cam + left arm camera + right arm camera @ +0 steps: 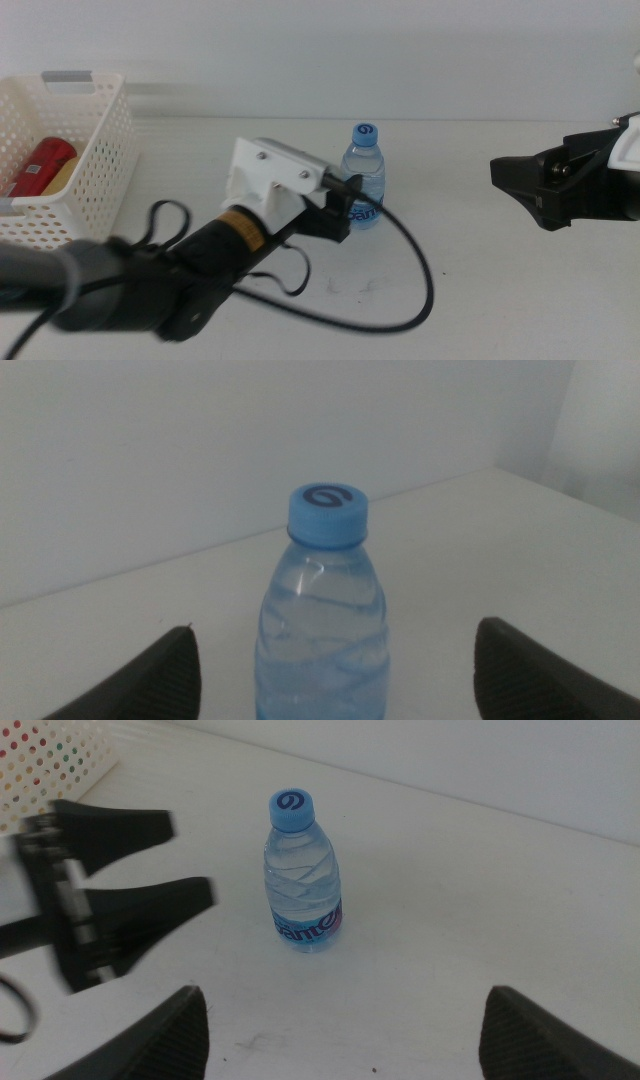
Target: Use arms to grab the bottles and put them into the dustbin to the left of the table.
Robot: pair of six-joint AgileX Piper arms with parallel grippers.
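obstacle: water bottle [364,178] upright between open left end effector [335,660] jaws | table [480,290] around: bare

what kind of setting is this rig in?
Likely a lab test bench: a bare white table against a blank wall, holding only a water bottle and a white basket, with two arm tools, left and right.

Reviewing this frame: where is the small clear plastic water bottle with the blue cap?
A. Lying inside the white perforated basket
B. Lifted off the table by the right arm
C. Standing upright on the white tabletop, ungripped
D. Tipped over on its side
C: the small clear plastic water bottle with the blue cap stands upright on the white tabletop, with the left end effector open beside it and not gripping.
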